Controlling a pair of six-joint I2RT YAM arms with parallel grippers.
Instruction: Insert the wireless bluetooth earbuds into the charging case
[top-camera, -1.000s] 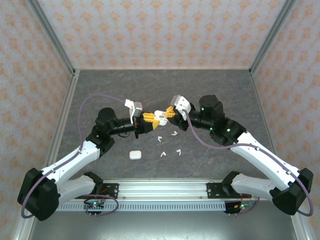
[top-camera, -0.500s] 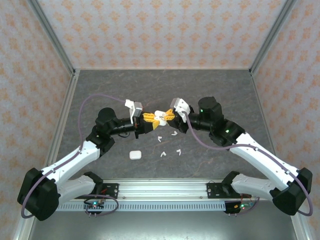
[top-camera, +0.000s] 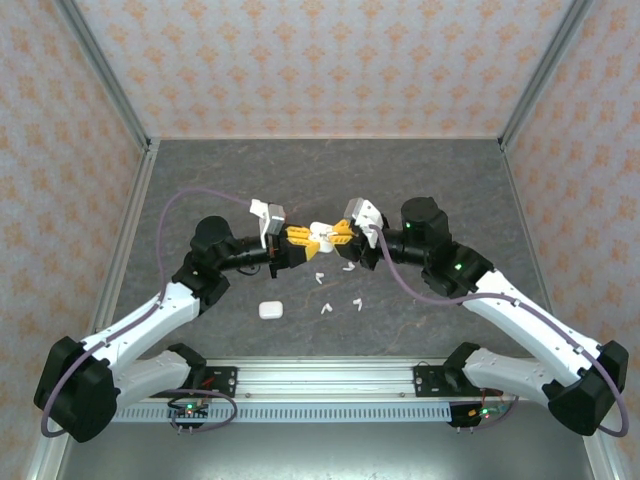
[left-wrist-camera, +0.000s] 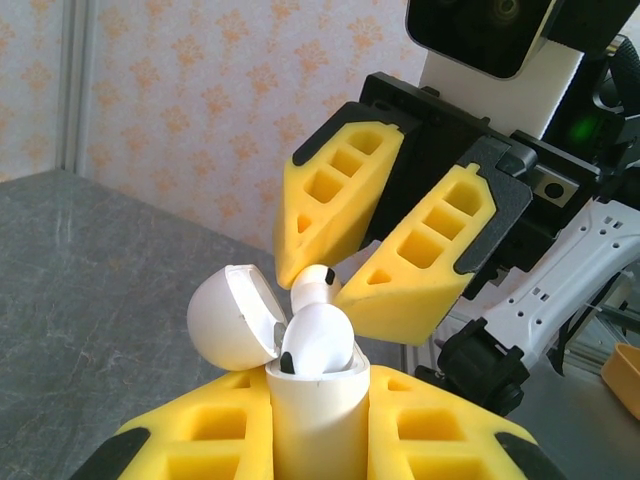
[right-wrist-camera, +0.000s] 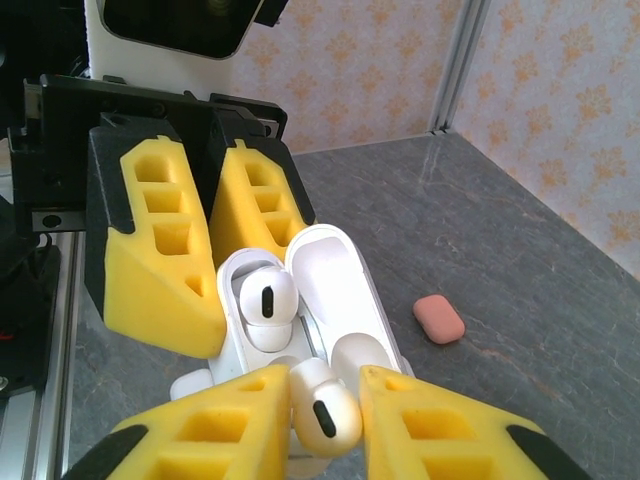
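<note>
Right now my left gripper (top-camera: 299, 236) is clamped on the case (left-wrist-camera: 318, 415). It grips the body from both sides and holds it above the table (top-camera: 220, 180), with the lid (left-wrist-camera: 232, 318) swung open. One seated bud (right-wrist-camera: 266, 303) already fills a well. My right gripper (right-wrist-camera: 322, 400) is pinched on the earbud (right-wrist-camera: 322, 410), pads on its rounded head. The earbud is right at the mouth of the case, just beside the seated bud. I cannot tell which way its stem points.

I judge the earbud to be very light, hard and glossy. A rounded head like that will squirt out of my foam pads if I squeeze off-centre. The best hold is across the head, leaving the stem free to slide into the empty well.

The case looks stiff and smooth. It is best held low on its sides, clear of the hinge, so the lid stays free.

Below, loose buds (top-camera: 326, 309) lie on the table near a spare case (top-camera: 269, 310).
</note>
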